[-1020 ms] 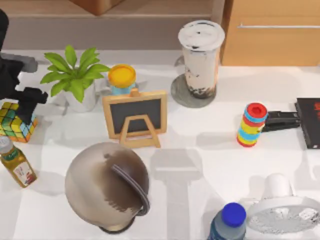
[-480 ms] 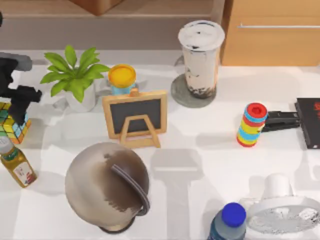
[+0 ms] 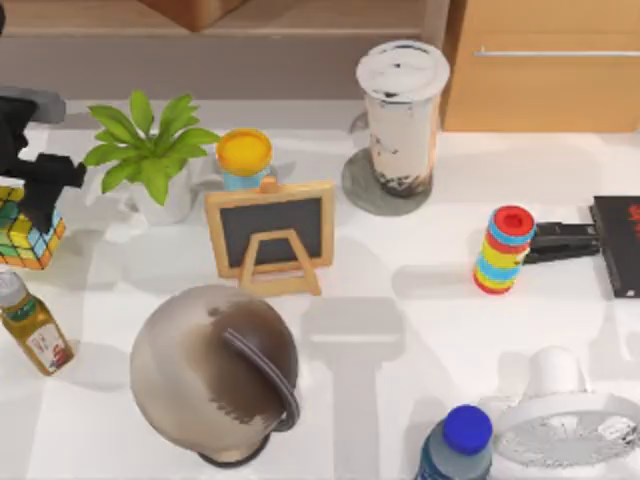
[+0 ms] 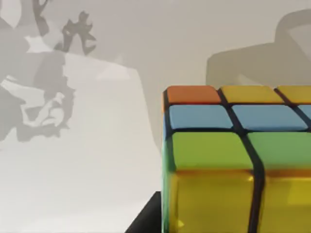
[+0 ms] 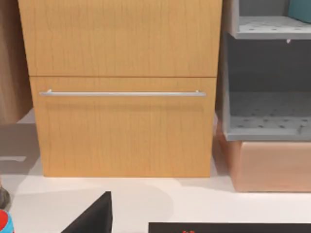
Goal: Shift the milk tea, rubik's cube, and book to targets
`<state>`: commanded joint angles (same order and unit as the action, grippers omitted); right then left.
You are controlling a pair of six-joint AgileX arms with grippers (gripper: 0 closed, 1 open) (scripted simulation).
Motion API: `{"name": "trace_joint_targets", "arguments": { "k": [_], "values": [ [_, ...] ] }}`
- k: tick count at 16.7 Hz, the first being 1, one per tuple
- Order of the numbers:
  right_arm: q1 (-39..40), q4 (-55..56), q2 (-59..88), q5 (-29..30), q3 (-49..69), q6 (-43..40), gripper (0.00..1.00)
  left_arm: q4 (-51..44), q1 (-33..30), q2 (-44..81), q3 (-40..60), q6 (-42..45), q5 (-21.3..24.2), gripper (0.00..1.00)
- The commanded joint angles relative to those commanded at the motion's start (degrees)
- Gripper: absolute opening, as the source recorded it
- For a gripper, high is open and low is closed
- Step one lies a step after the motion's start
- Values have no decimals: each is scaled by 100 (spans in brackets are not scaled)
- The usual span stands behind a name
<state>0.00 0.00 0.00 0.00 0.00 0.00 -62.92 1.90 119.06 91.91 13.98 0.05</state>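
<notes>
My left gripper [image 3: 38,200] is at the table's far left, shut on the rubik's cube [image 3: 24,236]. The cube [image 4: 228,160] fills the left wrist view close up, showing yellow, green, blue and orange squares. The milk tea [image 3: 400,115] stands upright on the grey round disc [image 3: 362,190] at the back centre. The black book with red marks [image 3: 618,245] lies at the right edge; its far edge [image 5: 228,227] appears in the right wrist view. A teal object sits on a grey shelf. My right gripper [image 5: 95,218] is parked facing the wooden drawers.
Around the cube are a potted plant [image 3: 150,150] and a tea bottle [image 3: 32,330]. A yellow-lidded cup [image 3: 244,155], chalkboard easel [image 3: 270,232] and brown dome [image 3: 213,370] fill the middle. A ring stack [image 3: 503,250], stapler [image 3: 560,240], fan [image 3: 565,420] and blue-capped bottle [image 3: 458,445] stand on the right.
The left gripper and the cube moved together to the left, then slightly toward the back. Everything else has stayed put.
</notes>
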Motion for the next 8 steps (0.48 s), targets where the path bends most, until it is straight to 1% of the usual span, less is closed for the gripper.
{"name": "trace_joint_targets", "arguments": {
  "k": [2, 4, 6, 8],
  "values": [
    [0, 0, 0, 0, 0, 0, 100, 187, 39, -182, -55, -31, -160, 0],
    [0, 0, 0, 0, 0, 0, 100, 613, 17, -601, -131, -113, -464, 0],
    [0, 0, 0, 0, 0, 0, 100, 1276, -113, -1220, -197, -241, -844, 0],
    [0, 0, 0, 0, 0, 0, 100, 2149, -336, -1889, -258, -395, -1248, 0]
  ]
}}
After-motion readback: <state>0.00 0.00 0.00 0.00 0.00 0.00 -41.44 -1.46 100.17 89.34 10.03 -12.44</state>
